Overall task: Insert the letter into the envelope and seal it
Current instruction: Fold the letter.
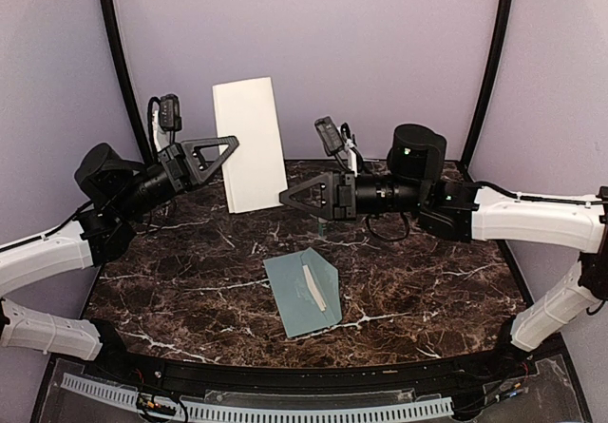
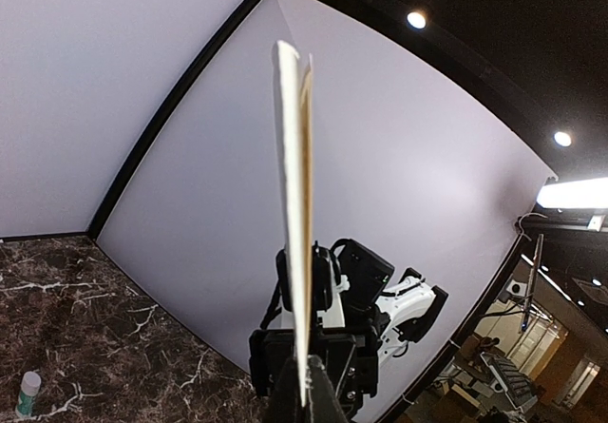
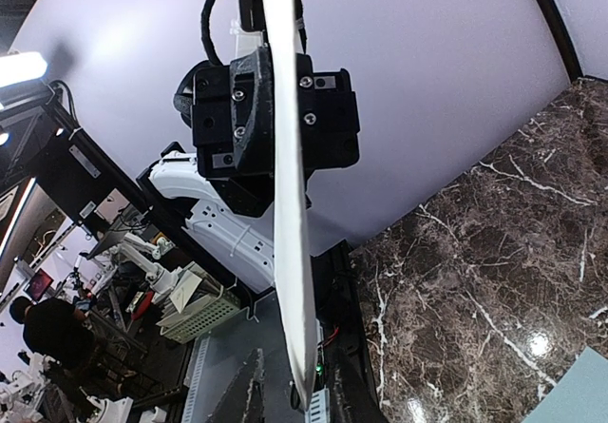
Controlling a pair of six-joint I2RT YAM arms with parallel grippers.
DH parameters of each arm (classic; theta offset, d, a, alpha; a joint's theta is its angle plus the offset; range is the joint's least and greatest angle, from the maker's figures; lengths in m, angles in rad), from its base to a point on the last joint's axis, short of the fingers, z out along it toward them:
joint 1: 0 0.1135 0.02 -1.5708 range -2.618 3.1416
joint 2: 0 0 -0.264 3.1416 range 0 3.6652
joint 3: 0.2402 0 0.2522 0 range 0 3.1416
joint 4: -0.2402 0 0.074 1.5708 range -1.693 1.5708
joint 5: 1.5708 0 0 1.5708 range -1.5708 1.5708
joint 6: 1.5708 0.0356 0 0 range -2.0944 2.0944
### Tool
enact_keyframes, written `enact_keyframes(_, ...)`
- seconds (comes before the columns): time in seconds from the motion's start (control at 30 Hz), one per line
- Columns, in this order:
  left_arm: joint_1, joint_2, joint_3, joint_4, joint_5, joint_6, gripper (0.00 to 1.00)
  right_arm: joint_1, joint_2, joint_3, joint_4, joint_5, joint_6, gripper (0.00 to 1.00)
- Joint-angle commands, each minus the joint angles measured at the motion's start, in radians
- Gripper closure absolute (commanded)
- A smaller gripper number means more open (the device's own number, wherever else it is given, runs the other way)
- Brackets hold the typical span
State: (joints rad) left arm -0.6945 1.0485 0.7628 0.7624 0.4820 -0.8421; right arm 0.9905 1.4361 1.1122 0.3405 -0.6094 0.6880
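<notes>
left end effector [image 1: 234,143]: clamped on letter [image 1: 252,109] | right end effector [image 1: 284,197]: at letter corner, grip undeterminable | risk: opposing pull tears or drops letter

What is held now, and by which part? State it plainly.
The letter, held upright: left gripper shut on its left edge. The right gripper sits at its lower right corner; whether it grips cannot be told.

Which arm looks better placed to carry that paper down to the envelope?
Probably left: the left hand is shut on the letter, holding it upright. The right hand only meets the sheet's lower corner, grip unclear, though it hangs nearer the envelope.
</notes>
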Motion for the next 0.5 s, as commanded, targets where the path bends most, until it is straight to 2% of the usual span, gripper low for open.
enact_keyframes(0.0,-0.005,-0.014,-0.013,0.052,0.022,-0.003,1.0,0.006,-0.002,0.011,0.036,0.01,-0.012,0.8)
enact_keyframes(0.1,-0.005,-0.019,-0.018,0.047,0.024,-0.003,1.0,0.006,0.005,0.038,0.021,0.022,-0.025,1.0)
enact_keyframes(0.23,-0.005,-0.016,-0.019,0.034,0.056,0.004,1.0,0.005,0.021,0.073,-0.002,0.029,-0.042,1.0)
enact_keyframes(0.27,-0.005,-0.014,-0.02,0.033,0.075,0.003,1.0,0.004,0.026,0.083,-0.007,0.03,-0.045,0.96)
enact_keyframes(0.33,-0.005,-0.012,-0.022,0.032,0.101,0.001,1.0,0.002,0.034,0.101,-0.017,0.033,-0.056,0.76)
enact_keyframes(0.37,-0.004,-0.012,-0.023,0.031,0.115,-0.001,1.0,0.001,0.037,0.11,-0.023,0.036,-0.06,0.74)
enact_keyframes(0.43,-0.005,-0.013,-0.024,0.024,0.137,-0.002,1.0,-0.003,0.041,0.125,-0.031,0.042,-0.07,0.77)
enact_keyframes(0.47,-0.005,-0.013,-0.024,0.016,0.144,-0.003,1.0,-0.006,0.043,0.132,-0.032,0.042,-0.073,0.85)
